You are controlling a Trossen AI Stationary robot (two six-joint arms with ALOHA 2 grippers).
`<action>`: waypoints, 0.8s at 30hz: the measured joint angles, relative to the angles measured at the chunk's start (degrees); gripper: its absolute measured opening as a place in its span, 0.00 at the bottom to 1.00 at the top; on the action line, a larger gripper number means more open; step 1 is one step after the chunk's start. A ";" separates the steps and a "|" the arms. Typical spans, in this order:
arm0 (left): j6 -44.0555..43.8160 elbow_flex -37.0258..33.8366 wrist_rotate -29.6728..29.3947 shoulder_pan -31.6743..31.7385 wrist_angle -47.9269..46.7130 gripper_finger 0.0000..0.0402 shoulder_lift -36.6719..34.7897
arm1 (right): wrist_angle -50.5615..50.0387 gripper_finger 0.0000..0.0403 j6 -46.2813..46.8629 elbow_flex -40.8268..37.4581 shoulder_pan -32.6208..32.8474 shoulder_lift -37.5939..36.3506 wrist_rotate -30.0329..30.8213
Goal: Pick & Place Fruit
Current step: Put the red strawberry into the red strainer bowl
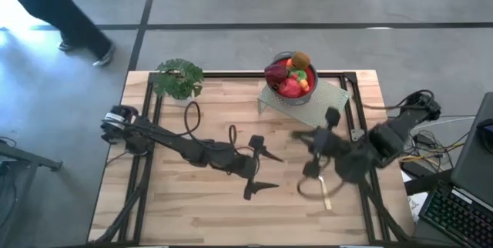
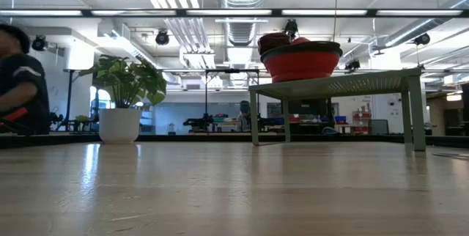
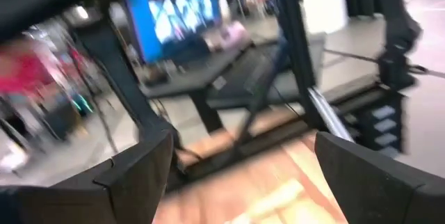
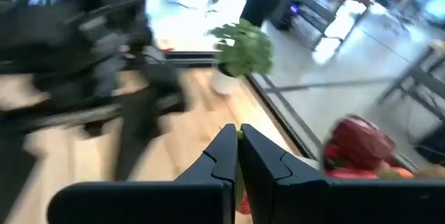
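A red bowl [image 1: 271,86] [image 2: 302,61] heaped with fruit [image 1: 291,77], red, maroon, green, orange and a brown kiwi, stands on a pale green stand [image 1: 333,95] [image 2: 337,86] at the table's far right. My right gripper [image 1: 310,159] [image 4: 238,137] hovers near of the stand, blurred, shut on something small; in its wrist view the bowl's red fruit [image 4: 358,144] lies ahead to one side. My left gripper [image 1: 276,172] [image 3: 240,161] is open over the table's middle, above bare wood. Neither gripper shows in the low view. My right gripper pinches a small piece between its two fingers. Only a green sliver at the fingertips [image 4: 240,134] and a reddish bit farther back [image 4: 241,200] show, like a tiny strawberry. The piece is lifted clear of the table; the fingers hide the rest of it.
A leafy potted plant [image 1: 177,78] [image 2: 128,82] stands at the far left corner. A pale-handled knife [image 1: 325,196] lies on the wood near the right gripper. A person [image 1: 69,9] [image 2: 18,82] walks beyond the far left edge. A keyboard [image 1: 462,209] sits off the right edge.
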 joint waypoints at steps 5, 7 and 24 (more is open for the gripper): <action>-8.01 0.00 0.56 -0.56 -6.62 0.89 0.09 | -4.53 0.02 0.96 -0.03 -7.33 -2.94 -1.10; -10.48 0.00 0.59 -0.85 -8.15 0.89 0.09 | -5.91 0.02 0.91 -0.07 -11.24 -3.92 -3.07; -14.61 0.00 0.95 -2.81 -11.01 0.89 0.13 | -7.03 0.02 -5.75 -1.17 -43.51 -4.71 -19.87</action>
